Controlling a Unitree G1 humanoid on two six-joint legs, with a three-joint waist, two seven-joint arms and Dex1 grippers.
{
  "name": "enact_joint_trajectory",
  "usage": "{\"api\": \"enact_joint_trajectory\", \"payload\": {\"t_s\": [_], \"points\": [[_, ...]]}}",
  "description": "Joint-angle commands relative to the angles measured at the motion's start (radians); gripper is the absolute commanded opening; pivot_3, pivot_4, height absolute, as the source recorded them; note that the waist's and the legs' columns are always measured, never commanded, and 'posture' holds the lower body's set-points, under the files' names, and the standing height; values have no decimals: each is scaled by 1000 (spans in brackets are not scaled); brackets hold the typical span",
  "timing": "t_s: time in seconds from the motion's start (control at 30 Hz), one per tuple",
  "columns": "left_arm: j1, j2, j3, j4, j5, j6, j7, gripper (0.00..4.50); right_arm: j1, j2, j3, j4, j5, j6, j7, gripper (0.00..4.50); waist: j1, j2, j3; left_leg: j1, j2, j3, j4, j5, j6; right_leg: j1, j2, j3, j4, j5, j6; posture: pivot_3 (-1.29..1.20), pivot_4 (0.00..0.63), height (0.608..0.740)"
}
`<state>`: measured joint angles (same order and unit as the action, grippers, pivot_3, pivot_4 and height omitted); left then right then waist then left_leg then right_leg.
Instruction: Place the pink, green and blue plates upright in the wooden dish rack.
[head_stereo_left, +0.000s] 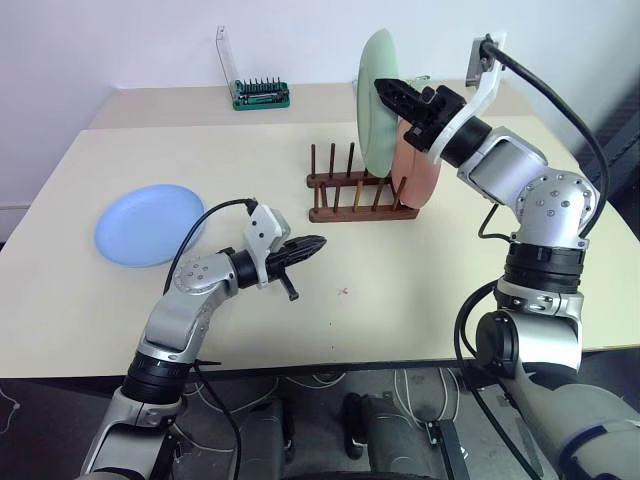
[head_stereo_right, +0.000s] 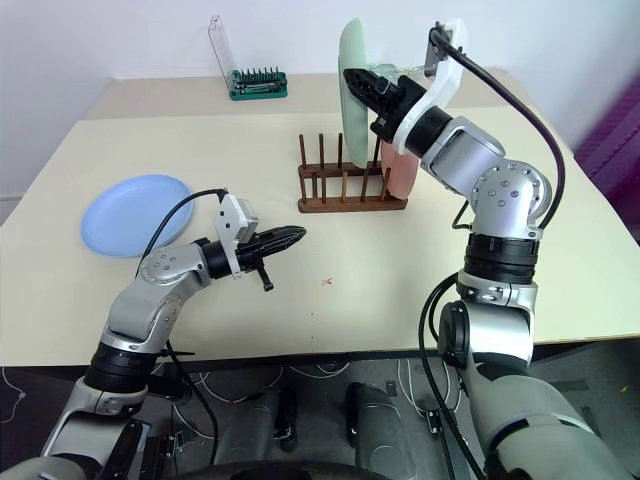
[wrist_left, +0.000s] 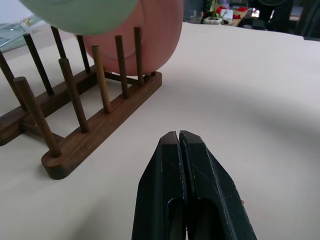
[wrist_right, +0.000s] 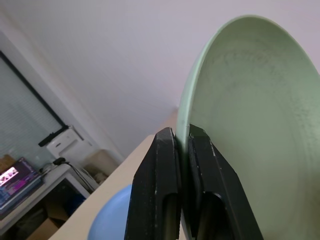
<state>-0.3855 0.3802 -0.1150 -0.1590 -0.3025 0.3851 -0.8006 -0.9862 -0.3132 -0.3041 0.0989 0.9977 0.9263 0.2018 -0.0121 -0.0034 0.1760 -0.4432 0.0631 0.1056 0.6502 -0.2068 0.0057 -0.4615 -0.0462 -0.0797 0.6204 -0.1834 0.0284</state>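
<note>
The right tool (head_stereo_left: 388, 92) is clamped on the rim of the green plate (head_stereo_left: 376, 95), its two black fingers (wrist_right: 152, 200) pressed on either face of the edge. It holds the plate upright in the air, over the right end of the wooden dish rack (head_stereo_left: 360, 196). The pink plate (head_stereo_left: 418, 170) stands upright in the rack's rightmost slots, just behind and below the green one; whether the two plates touch cannot be told.

The left tool (head_stereo_left: 318, 242) has its fingers (wrist_left: 165, 190) pressed together with nothing between them. It hangs above the bare desk (head_stereo_left: 400, 290) in front of the rack, pointing toward the rack's near rail and apart from it.

The blue plate (head_stereo_left: 150, 224) lies flat near the desk's left edge, well apart from both tools and from the rack.
</note>
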Motion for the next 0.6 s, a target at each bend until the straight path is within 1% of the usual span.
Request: {"api": "enact_joint_trajectory", "payload": {"t_s": [0.03,0.13,0.27,0.4,0.5,0.53,0.6], "points": [[-1,-5,-2,-35,-18,-3,0,0,-24,19,-21,-32,18,-9,-11,41,0,0,0,0,0,0,0,0,0,0,0,0,0,0,0,0,150,730],[-4,-5,-6,-32,-19,-4,0,0,-17,32,-19,5,-3,-21,-10,41,1,0,0,0,0,0,0,0,0,0,0,0,0,0,0,0,150,730],[-7,-6,-13,-33,-20,-2,0,0,-35,43,-30,134,-43,-38,-34,41,0,0,0,0,0,0,0,0,0,0,0,0,0,0,0,0,150,730],[-8,-6,-17,-35,-20,-3,3,0,-59,46,-49,220,-66,-49,-39,41,-1,0,0,0,0,0,0,0,0,0,0,0,0,0,0,0,150,730],[-6,-6,-19,-37,-19,-3,5,0,-72,45,-49,241,-80,-55,-25,1049,-1,0,0,0,0,0,-1,0,0,0,0,0,0,0,0,0,150,730],[-6,-7,-20,-39,-19,-3,6,0,-77,46,-49,245,-84,-57,-21,1464,-1,0,0,0,0,0,-1,0,0,0,0,0,0,0,0,0,150,730],[-5,-8,-22,-40,-19,-2,9,0,-84,46,-48,246,-91,-60,-15,2488,-1,0,0,0,0,0,-1,0,0,0,0,0,0,0,0,0,150,730]]}}
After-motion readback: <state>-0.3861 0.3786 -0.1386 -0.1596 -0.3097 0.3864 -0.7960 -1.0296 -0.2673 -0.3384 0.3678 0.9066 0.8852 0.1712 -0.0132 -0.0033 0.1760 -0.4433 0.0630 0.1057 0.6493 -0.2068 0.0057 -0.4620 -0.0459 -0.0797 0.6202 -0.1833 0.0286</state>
